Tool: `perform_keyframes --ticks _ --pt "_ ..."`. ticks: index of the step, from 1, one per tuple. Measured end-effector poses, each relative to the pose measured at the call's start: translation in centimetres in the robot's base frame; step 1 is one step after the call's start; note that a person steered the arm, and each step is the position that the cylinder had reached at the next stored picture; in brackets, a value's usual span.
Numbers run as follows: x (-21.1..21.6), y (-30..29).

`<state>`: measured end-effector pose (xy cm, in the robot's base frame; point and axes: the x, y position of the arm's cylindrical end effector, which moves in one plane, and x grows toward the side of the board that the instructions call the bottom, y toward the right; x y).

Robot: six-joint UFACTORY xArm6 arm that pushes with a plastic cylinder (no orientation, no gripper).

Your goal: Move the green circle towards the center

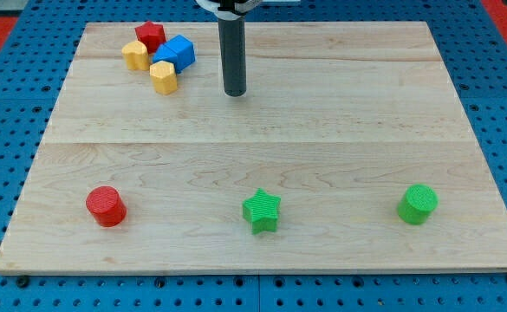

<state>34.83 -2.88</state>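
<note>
The green circle (418,204) is a short green cylinder near the view's bottom right of the wooden board (340,130). My tip (235,93) is the lower end of a dark rod near the view's top, left of centre. It is far from the green circle, up and to the left of it, touching no block.
A green star (262,211) sits at the view's bottom centre and a red circle (106,206) at the bottom left. At the top left cluster a red block (150,35), two blue blocks (176,52) and two yellow blocks (135,55) (163,76), just left of my tip.
</note>
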Motion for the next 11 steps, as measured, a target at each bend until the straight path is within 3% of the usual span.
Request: perform_keyframes --ticks 3,4,6,7,8,9,11 --pt "0.0 0.3" --pt "1.2 9.1" --pt "11.0 29.0" --pt "21.1 29.0" --pt "22.9 21.7" --pt "20.5 14.7" --pt "23.8 20.6"
